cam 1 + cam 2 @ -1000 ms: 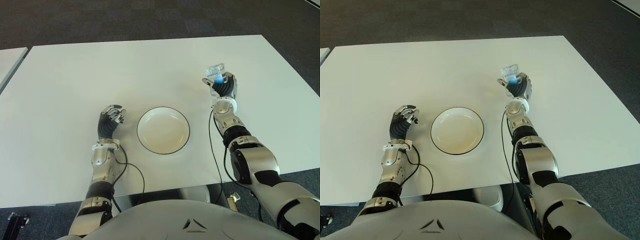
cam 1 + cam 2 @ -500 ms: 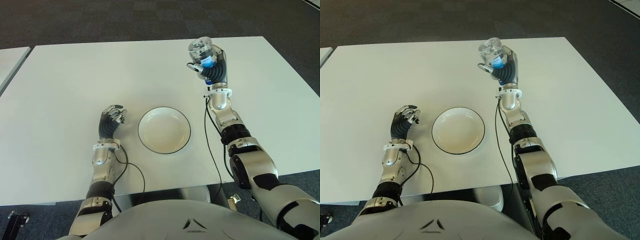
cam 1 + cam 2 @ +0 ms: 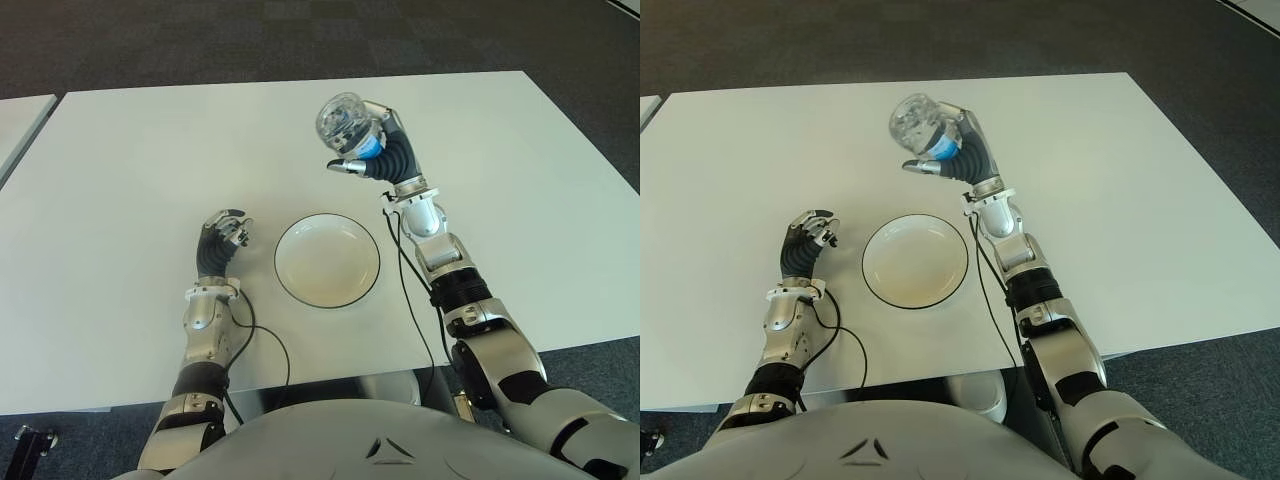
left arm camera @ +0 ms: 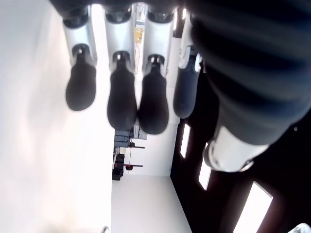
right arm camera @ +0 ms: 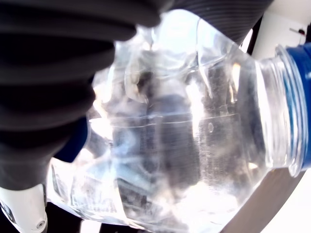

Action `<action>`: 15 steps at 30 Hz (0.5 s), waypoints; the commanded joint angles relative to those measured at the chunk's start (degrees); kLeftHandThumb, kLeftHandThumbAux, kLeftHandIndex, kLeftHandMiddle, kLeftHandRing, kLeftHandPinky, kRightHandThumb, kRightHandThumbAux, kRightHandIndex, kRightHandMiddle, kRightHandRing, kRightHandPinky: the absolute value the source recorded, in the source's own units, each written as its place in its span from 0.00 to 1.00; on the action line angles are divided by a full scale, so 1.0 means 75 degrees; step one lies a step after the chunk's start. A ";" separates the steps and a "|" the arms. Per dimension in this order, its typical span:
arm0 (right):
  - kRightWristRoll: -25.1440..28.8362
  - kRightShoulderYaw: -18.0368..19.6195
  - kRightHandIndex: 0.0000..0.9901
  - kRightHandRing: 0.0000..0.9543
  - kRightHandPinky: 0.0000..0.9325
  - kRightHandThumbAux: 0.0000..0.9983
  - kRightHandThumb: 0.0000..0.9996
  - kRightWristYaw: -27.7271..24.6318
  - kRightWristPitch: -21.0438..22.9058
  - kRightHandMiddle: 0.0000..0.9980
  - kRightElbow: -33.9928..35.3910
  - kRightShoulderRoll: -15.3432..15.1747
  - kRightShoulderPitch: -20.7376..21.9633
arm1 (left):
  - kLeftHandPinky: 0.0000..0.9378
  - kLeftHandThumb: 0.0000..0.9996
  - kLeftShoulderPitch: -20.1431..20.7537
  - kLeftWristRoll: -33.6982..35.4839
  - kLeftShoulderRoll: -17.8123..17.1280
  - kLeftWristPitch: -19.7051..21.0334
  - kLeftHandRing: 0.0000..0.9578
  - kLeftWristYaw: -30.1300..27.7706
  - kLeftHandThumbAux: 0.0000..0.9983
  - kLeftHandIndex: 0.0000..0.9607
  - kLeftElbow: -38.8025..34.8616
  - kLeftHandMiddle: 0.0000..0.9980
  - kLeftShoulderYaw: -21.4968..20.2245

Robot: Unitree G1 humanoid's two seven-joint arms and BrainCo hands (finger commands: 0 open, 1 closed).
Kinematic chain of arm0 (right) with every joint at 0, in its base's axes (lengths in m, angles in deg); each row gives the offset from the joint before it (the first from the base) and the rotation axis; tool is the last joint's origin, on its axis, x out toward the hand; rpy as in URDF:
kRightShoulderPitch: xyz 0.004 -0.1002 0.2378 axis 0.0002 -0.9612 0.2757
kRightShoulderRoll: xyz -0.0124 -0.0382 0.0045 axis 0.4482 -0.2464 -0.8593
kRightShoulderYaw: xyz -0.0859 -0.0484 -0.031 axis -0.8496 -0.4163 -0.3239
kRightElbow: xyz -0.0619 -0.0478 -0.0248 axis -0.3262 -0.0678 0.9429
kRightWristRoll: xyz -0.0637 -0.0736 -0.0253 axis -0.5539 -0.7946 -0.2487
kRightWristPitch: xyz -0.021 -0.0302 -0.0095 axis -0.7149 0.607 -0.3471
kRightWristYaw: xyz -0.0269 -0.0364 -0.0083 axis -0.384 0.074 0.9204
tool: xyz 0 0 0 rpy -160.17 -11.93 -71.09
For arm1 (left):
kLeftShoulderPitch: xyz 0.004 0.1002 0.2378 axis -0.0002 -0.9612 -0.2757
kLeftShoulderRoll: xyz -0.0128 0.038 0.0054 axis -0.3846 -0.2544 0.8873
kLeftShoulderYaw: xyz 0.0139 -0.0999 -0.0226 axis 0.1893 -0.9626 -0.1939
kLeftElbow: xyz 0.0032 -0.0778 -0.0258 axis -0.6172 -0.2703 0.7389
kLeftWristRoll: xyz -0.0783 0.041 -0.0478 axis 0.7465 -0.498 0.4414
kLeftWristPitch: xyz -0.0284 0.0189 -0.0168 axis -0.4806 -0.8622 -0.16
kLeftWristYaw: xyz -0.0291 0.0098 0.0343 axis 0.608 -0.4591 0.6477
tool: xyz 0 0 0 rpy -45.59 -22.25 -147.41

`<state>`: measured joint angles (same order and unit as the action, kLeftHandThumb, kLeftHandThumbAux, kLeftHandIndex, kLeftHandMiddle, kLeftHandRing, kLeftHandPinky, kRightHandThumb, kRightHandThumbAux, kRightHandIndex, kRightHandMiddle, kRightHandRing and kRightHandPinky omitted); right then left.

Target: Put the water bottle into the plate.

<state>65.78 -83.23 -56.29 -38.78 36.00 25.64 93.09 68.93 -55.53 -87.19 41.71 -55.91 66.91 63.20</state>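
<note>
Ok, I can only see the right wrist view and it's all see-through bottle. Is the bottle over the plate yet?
Observer: Not quite. The right robot hand holds the water bottle up in the air, and it shows just past the far rim of the plate.
Operator: Is there anything in the plate?
Observer: No, it's empty. It is white with a thin dark rim.
Operator: What about the other hand?
Observer: The left robot hand shows to the left of the plate, fingers relaxed, holding nothing.
</note>
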 commanded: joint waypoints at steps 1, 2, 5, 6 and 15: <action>0.0190 -0.0566 0.45 0.93 0.94 0.71 0.75 -0.1322 -0.0522 0.90 0.0091 -0.0241 0.0323 | 0.72 0.71 -0.0078 0.0013 0.0051 0.0127 0.72 0.0097 0.72 0.45 0.0160 0.70 -0.0068; 0.0236 -0.0661 0.44 0.93 0.94 0.71 0.75 -0.1576 -0.0637 0.90 0.0015 -0.0257 0.0400 | 0.72 0.71 -0.0079 0.0015 0.0050 0.0156 0.72 0.0108 0.72 0.45 0.0158 0.70 -0.0072; 0.0437 -0.0831 0.44 0.93 0.94 0.71 0.75 -0.2199 -0.0858 0.90 -0.0102 -0.0260 0.0478 | 0.71 0.71 -0.0076 0.0031 0.0056 0.0223 0.71 0.0134 0.72 0.45 0.0150 0.69 -0.0089; 0.0451 -0.0951 0.44 0.93 0.94 0.71 0.75 -0.2443 -0.0900 0.90 -0.0102 -0.0265 0.0448 | 0.70 0.71 -0.0075 0.0044 0.0062 0.0236 0.70 0.0138 0.72 0.45 0.0152 0.68 -0.0098; -0.0895 -0.1925 0.45 0.92 0.93 0.71 0.75 -0.3068 -0.0798 0.88 -0.0589 -0.0408 0.0281 | 0.68 0.71 -0.0082 0.0051 0.0135 0.0439 0.67 0.0353 0.71 0.45 0.0091 0.66 -0.0136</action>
<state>62.65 -95.38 -78.38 -45.15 33.88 23.18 95.37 69.07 -55.33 -86.97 42.98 -54.55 66.65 62.76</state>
